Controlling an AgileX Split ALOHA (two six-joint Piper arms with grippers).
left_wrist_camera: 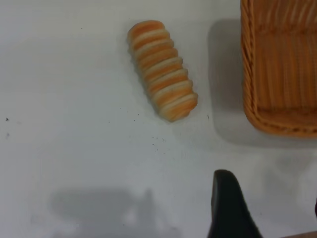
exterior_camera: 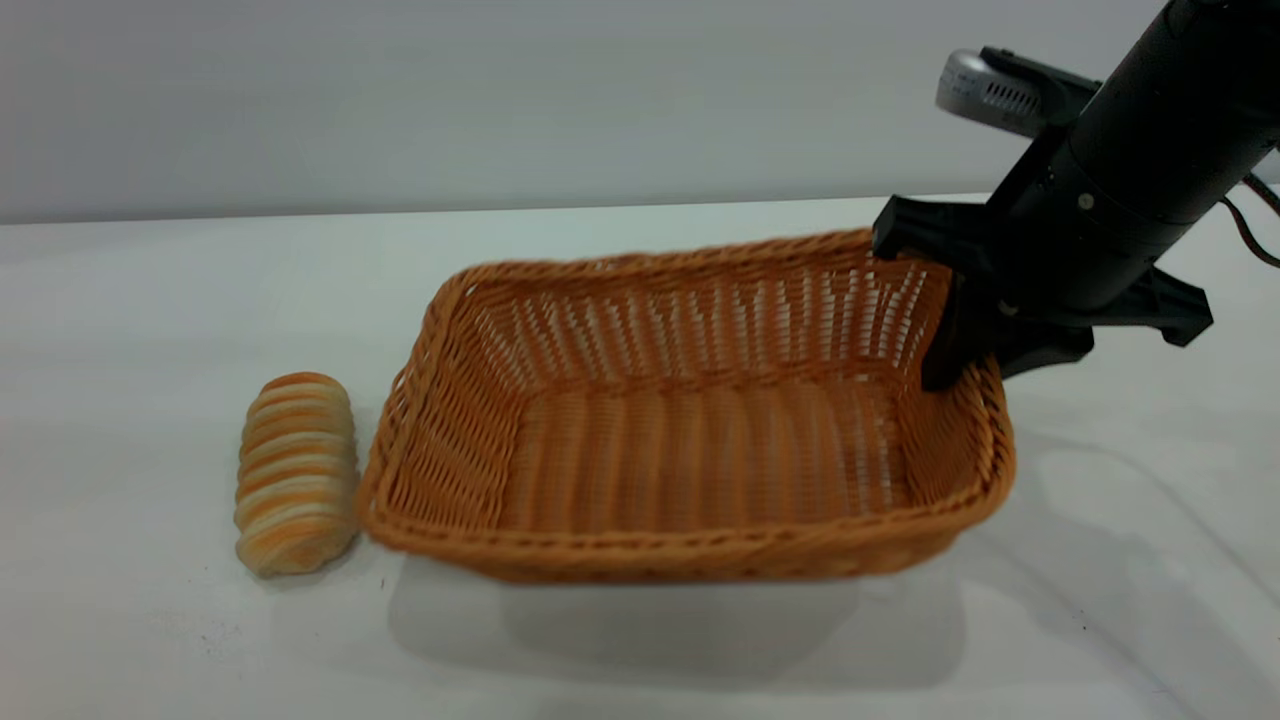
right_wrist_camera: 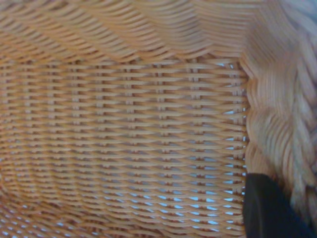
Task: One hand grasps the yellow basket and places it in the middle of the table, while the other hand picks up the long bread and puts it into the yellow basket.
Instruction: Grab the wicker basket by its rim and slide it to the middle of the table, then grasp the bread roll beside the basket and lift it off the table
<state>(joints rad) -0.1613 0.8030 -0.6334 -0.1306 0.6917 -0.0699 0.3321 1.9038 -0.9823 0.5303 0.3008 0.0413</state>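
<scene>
The yellow basket (exterior_camera: 680, 548), an orange-tan wicker tray, sits mid-table and seems raised slightly, with a shadow under its front. My right gripper (exterior_camera: 958, 352) is shut on its right rim, one black finger (right_wrist_camera: 267, 208) inside against the woven wall (right_wrist_camera: 124, 124). The long bread (exterior_camera: 297, 472), striped cream and orange-brown, lies on the table (exterior_camera: 150, 620) just left of the basket, apart from it. In the left wrist view the bread (left_wrist_camera: 162, 69) lies beside the basket's corner (left_wrist_camera: 277, 74). My left gripper (left_wrist_camera: 270, 208) is open and empty above bare table, short of the bread. It is outside the exterior view.
The white tabletop stretches around the basket and bread, with a few dark specks (left_wrist_camera: 7, 119). A grey wall (exterior_camera: 400, 100) stands behind the table's far edge. The right arm (exterior_camera: 1150, 170) reaches in from the upper right.
</scene>
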